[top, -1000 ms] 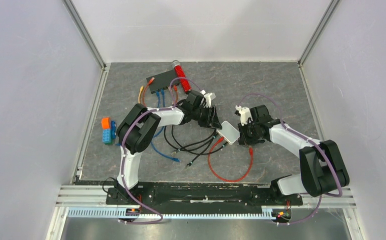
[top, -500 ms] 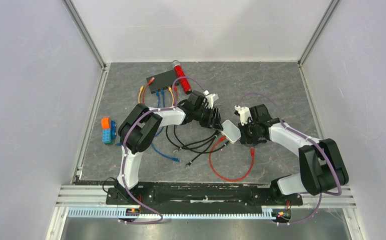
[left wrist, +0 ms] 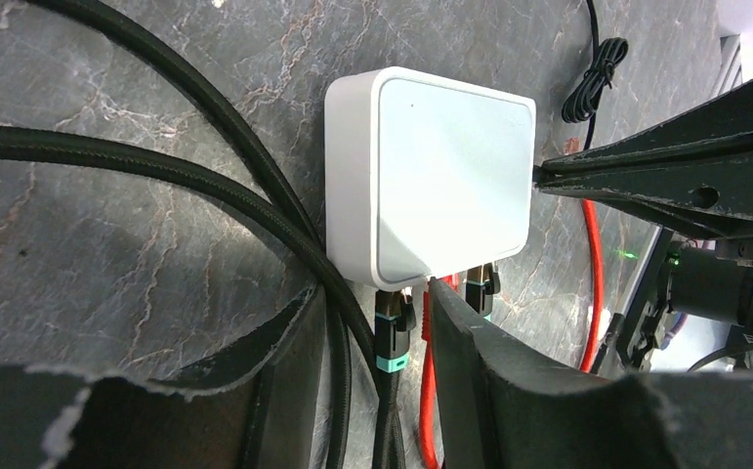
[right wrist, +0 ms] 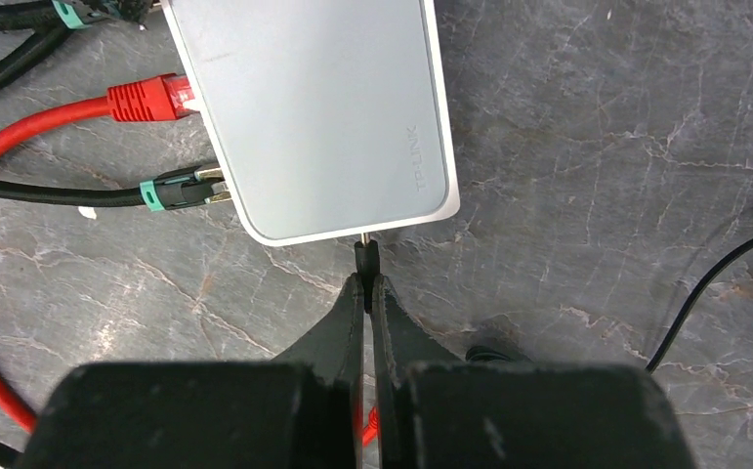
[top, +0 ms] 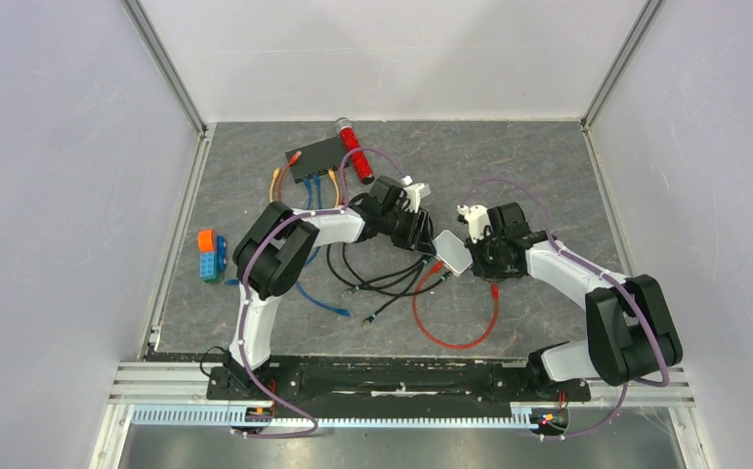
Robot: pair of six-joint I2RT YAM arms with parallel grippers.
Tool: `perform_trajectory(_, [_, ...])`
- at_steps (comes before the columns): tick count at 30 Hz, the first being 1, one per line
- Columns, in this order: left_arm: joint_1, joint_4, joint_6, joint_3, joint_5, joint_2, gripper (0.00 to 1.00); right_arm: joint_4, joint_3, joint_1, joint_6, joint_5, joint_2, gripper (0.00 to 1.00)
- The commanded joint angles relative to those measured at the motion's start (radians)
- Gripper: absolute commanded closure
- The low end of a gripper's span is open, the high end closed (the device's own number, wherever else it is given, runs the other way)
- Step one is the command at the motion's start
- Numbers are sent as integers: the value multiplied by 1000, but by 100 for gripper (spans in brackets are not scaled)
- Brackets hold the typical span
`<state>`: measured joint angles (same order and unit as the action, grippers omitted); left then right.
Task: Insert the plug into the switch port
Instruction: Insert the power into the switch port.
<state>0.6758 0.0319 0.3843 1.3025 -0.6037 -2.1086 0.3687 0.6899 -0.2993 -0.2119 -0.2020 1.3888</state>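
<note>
– Over at the middle of the tabletop (top: 538,166), what do you have?

– I have both hands at the white box (top: 450,252), on neighbouring sides of it. My right hand (right wrist: 366,278) is pressed together on a small black plug (right wrist: 365,256). The plug's metal tip touches the edge of the box.

– And the left one?

– My left hand (left wrist: 372,291) has its fingers apart, low over the tabletop, at the side of the box where the cables go in. A teal-banded connector (left wrist: 392,337) on a black cable lies between the fingers, plugged into the box. I see a gap on one side of it, with another black cable running through. I cannot tell whether the other finger touches the connector.

– Anything else in that box?

– A red cable (right wrist: 143,98) is plugged into the same side. From above I see it loop across the tabletop toward the arm bases.

– Where is the switch?

– The black switch (top: 313,154) lies flat toward the back of the tabletop, a little left of centre, well apart from both hands. Its port edge (top: 319,170) is the long side facing the arms. Blue cables (top: 310,188) and an orange cable (top: 275,182) run out from there. From overhead I cannot make out any single socket. A red cylinder (top: 353,151) lies just beside the switch's right end. Some orange and blue toy blocks (top: 209,254) sit near the left wall.
</note>
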Motion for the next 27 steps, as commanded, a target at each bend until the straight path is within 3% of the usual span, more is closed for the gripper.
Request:
perform_trajectory(1, [16,4,5,14,52,47,51,-58,27,-9,-36,5,5,100])
perform_trajectory(12, [11,65,83,37,261,95,48,-62,36,-9,-54,9,33,100])
perform_trajectory(27, [23,29,25,170,126,-81,48,-88,22,-10,-64,43,10,100])
